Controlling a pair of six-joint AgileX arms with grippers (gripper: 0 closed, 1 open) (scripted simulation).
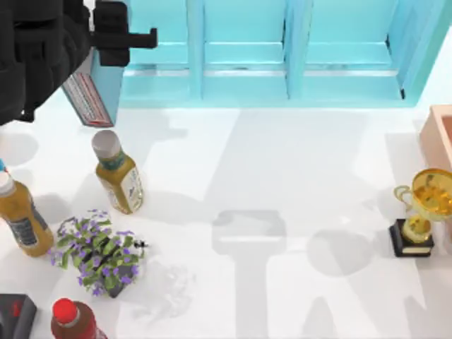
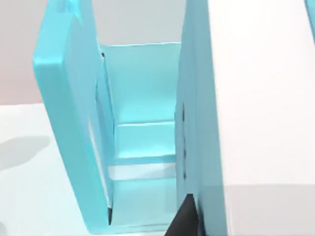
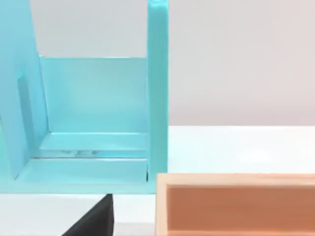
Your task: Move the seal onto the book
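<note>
The book [image 1: 106, 88] is at the far left corner of the bench [image 1: 282, 176], just in front of the left end of the teal rack [image 1: 282, 63] that runs along the far edge. It stands on edge and tilted rather than lying flat. Its plain teal cover faces the right side of the bench, and its narrow edge of white pages with red trim faces up and to the left. That edge strip, and the book's long axis as seen from above, runs on a diagonal from the far left toward the near right.

The left gripper [image 1: 106, 60] sits directly over the book's top. Its jaws look closed down on the book. In the left wrist view one dark finger [image 2: 184, 219] lies against the teal cover, with the broad white page edge of the book [image 2: 266, 98] beside it and an open bay of the rack [image 2: 138, 88] beyond.

Nearer along the left side stand an amber bottle with a grey cap [image 1: 116, 173], a second amber bottle [image 1: 21, 215], a purple-flowered plant [image 1: 99, 251] and a red-capped bottle [image 1: 70, 321]. A gold trophy [image 1: 424, 212] stands near the right edge, with a wooden box [image 1: 441, 134] beyond it.

The right gripper [image 3: 93, 222] hangs by that wooden box [image 3: 236, 206], facing the rack's end bay [image 3: 93, 98]; I cannot tell how its jaws stand
</note>
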